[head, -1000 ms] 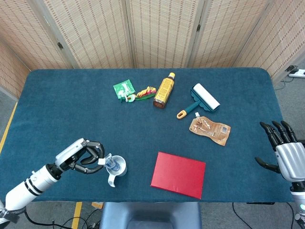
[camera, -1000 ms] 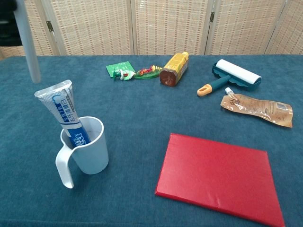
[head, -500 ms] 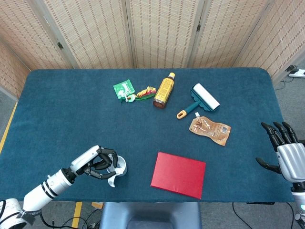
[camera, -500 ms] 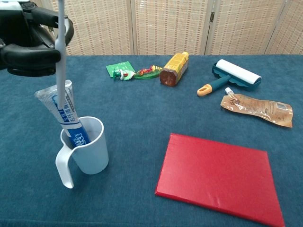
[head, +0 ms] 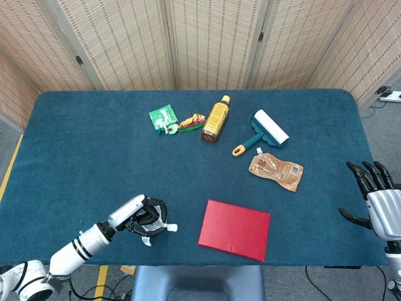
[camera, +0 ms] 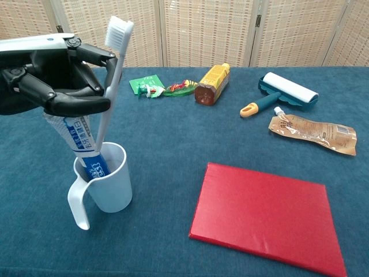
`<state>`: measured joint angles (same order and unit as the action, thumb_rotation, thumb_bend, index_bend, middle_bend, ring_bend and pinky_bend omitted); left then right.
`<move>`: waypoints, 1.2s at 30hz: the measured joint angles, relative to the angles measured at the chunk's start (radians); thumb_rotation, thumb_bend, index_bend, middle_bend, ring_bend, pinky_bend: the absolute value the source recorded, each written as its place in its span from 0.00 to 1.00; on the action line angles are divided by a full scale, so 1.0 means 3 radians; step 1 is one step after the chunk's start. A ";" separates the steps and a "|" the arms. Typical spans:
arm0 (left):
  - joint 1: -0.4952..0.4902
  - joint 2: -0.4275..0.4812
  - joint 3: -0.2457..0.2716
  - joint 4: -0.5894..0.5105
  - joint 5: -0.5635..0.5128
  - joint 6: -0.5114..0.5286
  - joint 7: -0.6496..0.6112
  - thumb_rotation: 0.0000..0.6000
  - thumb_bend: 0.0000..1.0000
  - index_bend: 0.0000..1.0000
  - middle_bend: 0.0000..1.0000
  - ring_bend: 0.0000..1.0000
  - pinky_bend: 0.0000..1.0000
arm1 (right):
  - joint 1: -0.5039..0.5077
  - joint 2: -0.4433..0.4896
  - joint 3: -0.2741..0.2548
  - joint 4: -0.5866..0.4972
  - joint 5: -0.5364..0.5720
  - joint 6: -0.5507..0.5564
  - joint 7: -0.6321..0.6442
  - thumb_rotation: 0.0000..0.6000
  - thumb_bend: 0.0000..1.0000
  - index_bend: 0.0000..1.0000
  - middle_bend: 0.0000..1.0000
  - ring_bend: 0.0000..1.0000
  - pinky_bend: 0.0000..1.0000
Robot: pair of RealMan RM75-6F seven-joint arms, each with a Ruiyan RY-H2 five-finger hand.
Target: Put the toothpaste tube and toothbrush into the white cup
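Red book (camera: 263, 216) right of white cup (camera: 109, 180).

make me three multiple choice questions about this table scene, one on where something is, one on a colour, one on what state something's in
1. Where does the toothpaste tube stand?
A. Inside the white cup
B. On the red book
C. Beside the lint roller

2. What colour is the flat book near the table's front edge?
A. Green
B. Red
C. Yellow

3. What is the left hand doing?
A. Resting flat on the table
B. Gripping the amber bottle
C. Holding the toothbrush, whose handle end is in the cup

Answers: 1 A, the tube leans out of the cup's mouth. 2 B, its cover is plain red. 3 C, dark fingers close around the handle while the bristles point up.
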<state>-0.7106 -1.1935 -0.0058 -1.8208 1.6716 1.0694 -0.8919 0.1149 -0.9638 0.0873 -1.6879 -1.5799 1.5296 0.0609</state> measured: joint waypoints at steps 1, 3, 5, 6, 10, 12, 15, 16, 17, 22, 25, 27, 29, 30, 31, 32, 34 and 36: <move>-0.0001 -0.0017 -0.0003 0.0007 -0.0016 -0.0007 0.0043 1.00 0.41 0.64 1.00 0.95 1.00 | -0.0001 -0.0001 0.0000 0.0004 0.0002 0.0000 0.0005 1.00 0.04 0.01 0.18 0.10 0.08; -0.0002 -0.0043 -0.0006 0.0017 -0.0038 -0.0017 0.0110 1.00 0.41 0.64 1.00 0.95 1.00 | -0.0001 -0.0003 0.0000 0.0014 0.0010 -0.0006 0.0015 1.00 0.04 0.01 0.18 0.10 0.08; -0.0002 -0.0070 -0.0010 0.0025 -0.0069 -0.0027 0.0181 1.00 0.41 0.64 1.00 0.95 1.00 | 0.0001 -0.0004 0.0001 0.0018 0.0010 -0.0009 0.0020 1.00 0.04 0.01 0.18 0.10 0.08; -0.0003 -0.0079 -0.0013 0.0027 -0.0083 -0.0032 0.0205 1.00 0.41 0.64 1.00 0.95 1.00 | 0.0002 -0.0006 0.0001 0.0022 0.0006 -0.0007 0.0024 1.00 0.04 0.01 0.18 0.10 0.08; -0.0006 -0.0097 -0.0030 0.0040 -0.0118 -0.0040 0.0311 1.00 0.41 0.64 1.00 0.95 1.00 | 0.0001 -0.0010 0.0000 0.0031 0.0007 -0.0006 0.0035 1.00 0.04 0.01 0.18 0.10 0.08; -0.0008 -0.0102 -0.0035 0.0049 -0.0128 -0.0046 0.0373 1.00 0.41 0.64 1.00 0.95 1.00 | -0.0002 -0.0010 -0.0001 0.0035 0.0009 -0.0005 0.0042 1.00 0.04 0.01 0.18 0.10 0.08; -0.0008 -0.0107 -0.0050 0.0055 -0.0165 -0.0049 0.0439 1.00 0.41 0.64 1.00 0.95 1.00 | -0.0010 -0.0010 -0.0003 0.0043 0.0013 0.0003 0.0053 1.00 0.04 0.01 0.18 0.10 0.08; -0.0007 -0.0106 -0.0056 0.0054 -0.0178 -0.0050 0.0452 1.00 0.41 0.64 1.00 0.95 1.00 | -0.0011 -0.0010 -0.0004 0.0045 0.0013 0.0004 0.0055 1.00 0.04 0.01 0.18 0.10 0.08; -0.0007 -0.0105 -0.0058 0.0052 -0.0182 -0.0051 0.0459 1.00 0.41 0.64 1.00 0.95 1.00 | -0.0012 -0.0010 -0.0004 0.0046 0.0012 0.0005 0.0056 1.00 0.04 0.01 0.18 0.10 0.08; -0.0006 -0.0094 -0.0048 0.0050 -0.0181 -0.0063 0.0475 1.00 0.41 0.62 1.00 0.95 1.00 | -0.0012 -0.0011 -0.0005 0.0053 0.0008 0.0007 0.0067 1.00 0.04 0.01 0.18 0.10 0.08; -0.0001 -0.0077 -0.0035 0.0063 -0.0178 -0.0067 0.0480 1.00 0.41 0.62 1.00 0.95 1.00 | -0.0015 -0.0010 -0.0005 0.0054 0.0008 0.0010 0.0069 1.00 0.04 0.01 0.18 0.10 0.08; 0.0005 -0.0064 -0.0028 0.0066 -0.0176 -0.0066 0.0477 1.00 0.41 0.60 1.00 0.95 1.00 | -0.0016 -0.0010 -0.0005 0.0054 0.0007 0.0012 0.0069 1.00 0.04 0.01 0.18 0.10 0.08; 0.0011 -0.0044 -0.0020 0.0072 -0.0170 -0.0061 0.0468 1.00 0.41 0.58 1.00 0.95 1.00 | -0.0017 -0.0009 -0.0005 0.0053 0.0003 0.0017 0.0070 1.00 0.04 0.01 0.18 0.10 0.08; 0.0013 -0.0036 -0.0015 0.0074 -0.0162 -0.0059 0.0458 1.00 0.41 0.56 1.00 0.95 1.00 | -0.0018 -0.0010 -0.0005 0.0053 0.0002 0.0018 0.0070 1.00 0.04 0.01 0.18 0.10 0.08; 0.0014 -0.0030 -0.0012 0.0074 -0.0159 -0.0058 0.0445 1.00 0.41 0.55 1.00 0.95 1.00 | -0.0018 -0.0010 -0.0005 0.0053 0.0001 0.0021 0.0071 1.00 0.04 0.01 0.18 0.10 0.08; 0.0016 -0.0024 -0.0010 0.0074 -0.0157 -0.0055 0.0428 1.00 0.41 0.55 1.00 0.95 1.00 | -0.0019 -0.0011 -0.0005 0.0053 -0.0002 0.0023 0.0072 1.00 0.04 0.01 0.18 0.10 0.08; 0.0022 0.0002 -0.0001 0.0071 -0.0140 -0.0043 0.0387 1.00 0.41 0.53 1.00 0.95 1.00 | -0.0020 -0.0011 -0.0007 0.0052 -0.0008 0.0026 0.0071 1.00 0.04 0.01 0.18 0.10 0.08; 0.0031 0.0021 0.0008 0.0066 -0.0119 -0.0022 0.0369 1.00 0.41 0.50 1.00 0.95 1.00 | -0.0020 -0.0010 -0.0007 0.0051 -0.0012 0.0028 0.0072 1.00 0.04 0.01 0.18 0.10 0.08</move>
<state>-0.7014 -1.1872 -0.0035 -1.8009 1.6358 1.0629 -0.7811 0.1088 -0.9669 0.0852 -1.6726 -1.5834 1.5381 0.0826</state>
